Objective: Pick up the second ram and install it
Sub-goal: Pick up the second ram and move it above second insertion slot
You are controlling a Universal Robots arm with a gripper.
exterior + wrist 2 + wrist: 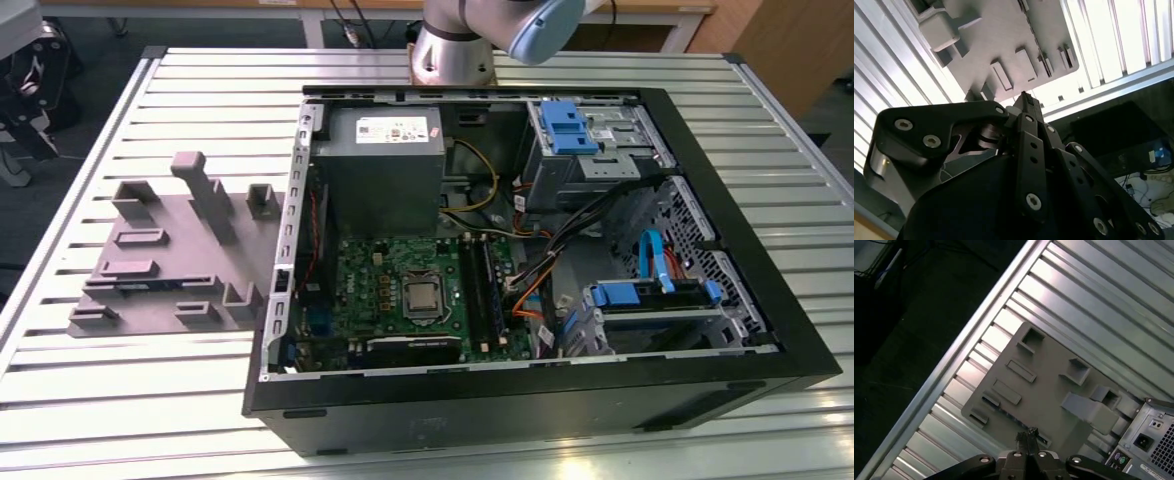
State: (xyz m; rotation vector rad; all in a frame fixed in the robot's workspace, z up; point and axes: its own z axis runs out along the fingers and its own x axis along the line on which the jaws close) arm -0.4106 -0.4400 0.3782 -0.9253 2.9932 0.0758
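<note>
Fingers [1022,441] closed together over grey fixture plate [1044,390], open computer case [534,412] holding motherboard [387,290], power supply [378,165]

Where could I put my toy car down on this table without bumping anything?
Bare slats lie on the table between the grey fixture plate and the near edge, and behind the plate toward the far edge. A thin strip runs along the exterior view's right of the computer case. Inside the case is crowded: cables, drive bays, motherboard.

We see a grey plastic fixture plate [174,255], a silver ribbed metal table [134,400], a black steel computer case [534,400], a green motherboard [380,275] and a black jointed gripper [1026,99].
</note>
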